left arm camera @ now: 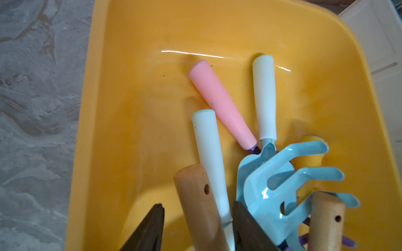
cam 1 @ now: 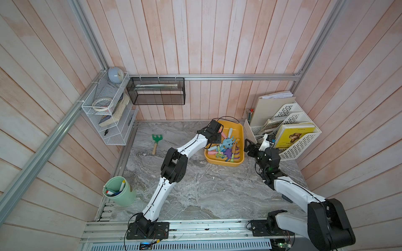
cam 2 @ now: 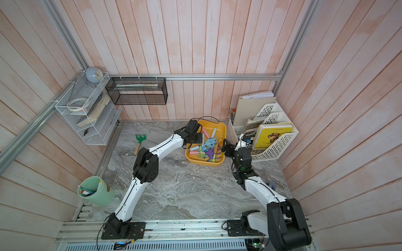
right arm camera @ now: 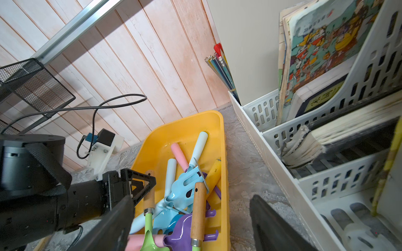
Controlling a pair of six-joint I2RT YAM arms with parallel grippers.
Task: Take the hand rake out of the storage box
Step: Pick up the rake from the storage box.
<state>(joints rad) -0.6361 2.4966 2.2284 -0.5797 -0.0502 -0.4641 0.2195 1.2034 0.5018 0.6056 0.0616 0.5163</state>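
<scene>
The yellow storage box (cam 1: pixel 237 162) (cam 2: pixel 217 163) (left arm camera: pixel 152 108) (right arm camera: pixel 185 134) holds several small garden tools in a pile. Among them are a light blue hand rake (left arm camera: pixel 282 187) (right arm camera: pixel 185 184) and a purple hand rake (right arm camera: pixel 182 234). My left gripper (cam 1: pixel 217 139) (cam 2: pixel 196 139) (left arm camera: pixel 198 204) is down in the box. Its jaws straddle a wooden handle (left arm camera: pixel 195 195) (right arm camera: pixel 149 193) with a green neck, and a gap shows on each side. That tool's head is partly buried. My right gripper (cam 1: pixel 249 145) (cam 2: pixel 226 146) (right arm camera: pixel 192 198) hangs open and empty over the box's right rim.
A green rake with a wooden handle (cam 1: pixel 155 142) (cam 2: pixel 139 142) lies on the marble table left of the box. A white file rack with books (cam 1: pixel 300 139) stands close on the right. A green cup of markers (cam 1: pixel 119 193) sits front left. A black mesh basket (cam 1: pixel 156 91) and a white wire shelf (cam 1: pixel 108 113) hang on the walls.
</scene>
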